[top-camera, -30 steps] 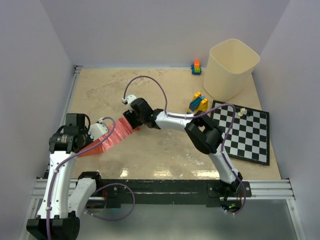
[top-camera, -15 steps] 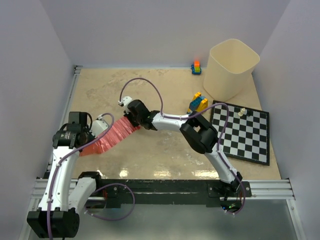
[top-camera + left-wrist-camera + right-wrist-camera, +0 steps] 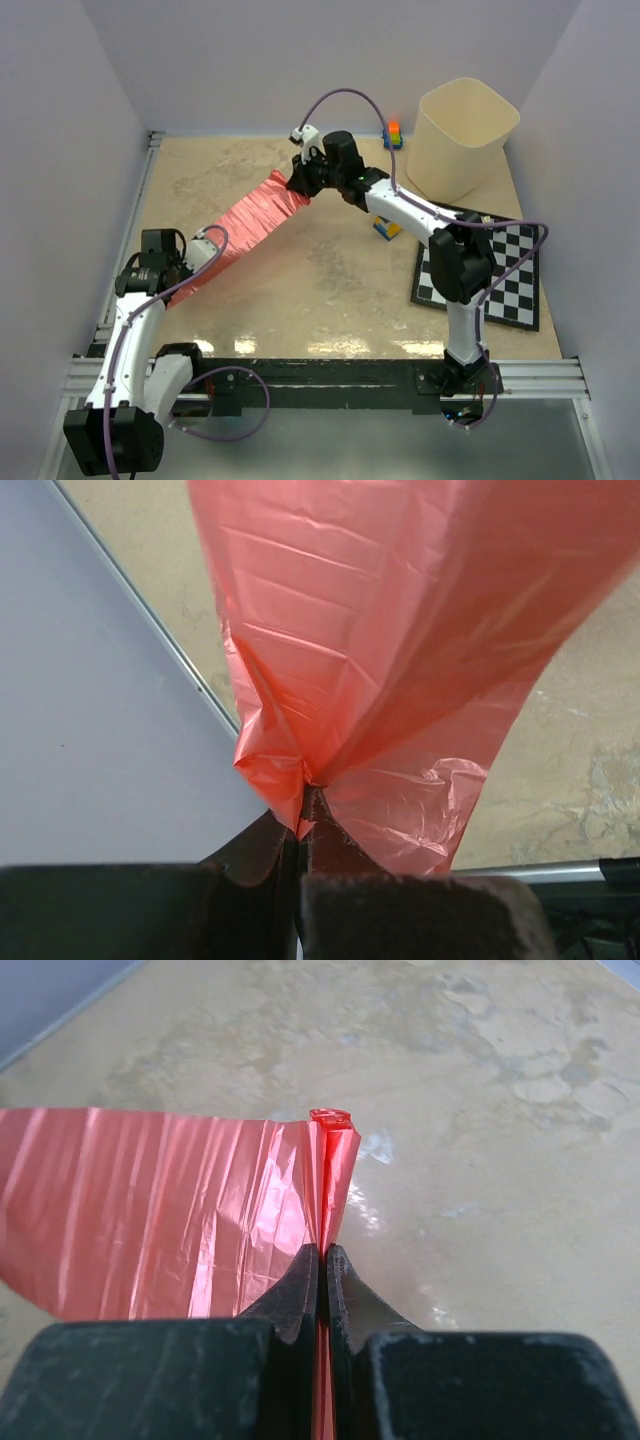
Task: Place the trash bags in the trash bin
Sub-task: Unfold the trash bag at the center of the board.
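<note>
Farthest from the bin, at the near left of the table (image 3: 330, 300), the left gripper (image 3: 196, 266) has its jaws pressed shut on a bunched corner of the red bag (image 3: 245, 225). In the left wrist view the two dark fingers (image 3: 270, 855) meet with the crumpled plastic pinched between them, and the red bag (image 3: 380, 660) fans out wide beyond them.

From there the bag runs as one long pleated strip across the table toward the bin's side. It lies wholly outside the bin, well to the left of it.

The right gripper (image 3: 300, 181) holds the strip's far end, about halfway between the left gripper and the bin. Its jaws are clamped tight on the gathered pleats. In the right wrist view only a thin red line shows between the fingers (image 3: 300, 1280), a small rolled tip pokes out past them, and the bag (image 3: 180, 1230) spreads away to the left over the mottled tabletop.

A black-and-white checkerboard (image 3: 500, 285) lies flat just in front of the bin, with the right arm crossing over its corner. A yellow-and-blue block (image 3: 384, 228) peeks out beside the board, nearer the bin.

The cream bin (image 3: 450, 150) stands upright at the far right corner of the table, mouth open upward. A small stack of coloured blocks (image 3: 393, 133) sits just to its left.
</note>
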`<move>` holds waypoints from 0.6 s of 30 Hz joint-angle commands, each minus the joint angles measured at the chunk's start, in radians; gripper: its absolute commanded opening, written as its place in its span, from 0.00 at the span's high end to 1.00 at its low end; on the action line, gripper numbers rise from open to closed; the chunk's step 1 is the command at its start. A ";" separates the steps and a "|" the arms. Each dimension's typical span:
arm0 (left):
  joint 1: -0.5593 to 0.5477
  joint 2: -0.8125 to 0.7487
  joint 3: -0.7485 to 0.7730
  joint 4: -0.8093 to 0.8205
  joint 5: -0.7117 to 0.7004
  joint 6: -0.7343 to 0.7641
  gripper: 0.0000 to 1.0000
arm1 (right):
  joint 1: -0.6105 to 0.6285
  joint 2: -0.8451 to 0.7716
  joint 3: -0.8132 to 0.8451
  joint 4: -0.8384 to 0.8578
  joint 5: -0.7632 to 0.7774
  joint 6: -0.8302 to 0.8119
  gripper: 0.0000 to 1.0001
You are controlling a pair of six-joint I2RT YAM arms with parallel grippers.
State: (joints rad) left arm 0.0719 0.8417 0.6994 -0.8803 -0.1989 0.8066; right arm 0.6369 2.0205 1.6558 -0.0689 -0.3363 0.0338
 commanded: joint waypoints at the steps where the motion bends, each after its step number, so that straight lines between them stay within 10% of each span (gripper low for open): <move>1: 0.015 0.002 -0.011 0.106 -0.003 0.005 1.00 | 0.026 -0.039 -0.019 -0.008 -0.289 0.018 0.98; 7: 0.034 -0.030 -0.041 0.130 -0.013 0.025 1.00 | -0.009 -0.080 -0.036 -0.022 -0.356 0.060 0.96; 11: 0.035 -0.030 -0.051 0.127 0.009 0.017 1.00 | -0.016 -0.059 -0.063 -0.063 -0.129 0.064 0.99; 18: 0.035 0.065 0.302 -0.037 0.300 -0.024 1.00 | -0.019 -0.085 -0.234 0.003 -0.046 0.178 0.54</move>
State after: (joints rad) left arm 0.0990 0.8791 0.7540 -0.8711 -0.1078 0.8089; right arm 0.6186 1.9900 1.5017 -0.1024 -0.4431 0.1360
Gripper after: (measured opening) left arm 0.012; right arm 0.392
